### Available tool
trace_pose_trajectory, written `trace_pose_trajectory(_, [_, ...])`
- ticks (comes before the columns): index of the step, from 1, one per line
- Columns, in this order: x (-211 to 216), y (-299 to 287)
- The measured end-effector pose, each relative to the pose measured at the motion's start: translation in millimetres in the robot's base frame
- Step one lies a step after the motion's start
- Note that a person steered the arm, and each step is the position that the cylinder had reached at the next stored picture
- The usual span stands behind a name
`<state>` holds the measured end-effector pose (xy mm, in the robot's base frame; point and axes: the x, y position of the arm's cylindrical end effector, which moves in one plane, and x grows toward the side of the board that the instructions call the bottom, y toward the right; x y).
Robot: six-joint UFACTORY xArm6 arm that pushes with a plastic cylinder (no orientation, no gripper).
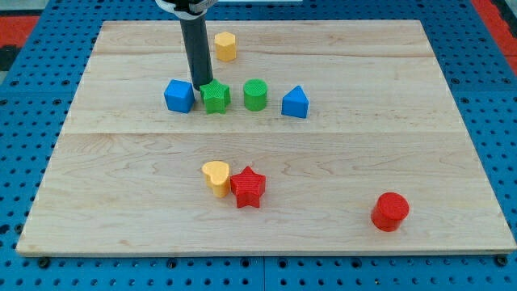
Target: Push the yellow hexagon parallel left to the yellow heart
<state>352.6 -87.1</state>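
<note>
The yellow hexagon [225, 46] stands near the view's top, a little left of centre. The yellow heart [216, 177] lies lower on the board, touching a red star [248, 187] on its right. My tip [201, 86] is down between the blue cube [178, 95] and the green star [216, 98], right against the green star's left side. It is below and left of the yellow hexagon, and apart from it.
A green cylinder [255, 94] and a blue triangular block [296, 103] continue the row to the right of the green star. A red cylinder [390, 211] sits at the lower right. The wooden board [404, 121] lies on a blue pegged surface.
</note>
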Motion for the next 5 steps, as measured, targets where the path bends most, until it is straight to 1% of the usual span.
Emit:
trace_pose_trajectory(1, [-14.6, -1.5])
trace_pose_trajectory(2, [-25.0, -23.9])
trace_pose_trajectory(3, [-12.3, -39.4])
trace_pose_trajectory(4, [-29.3, -39.6])
trace_pose_trajectory(5, [-34.3, -43.2])
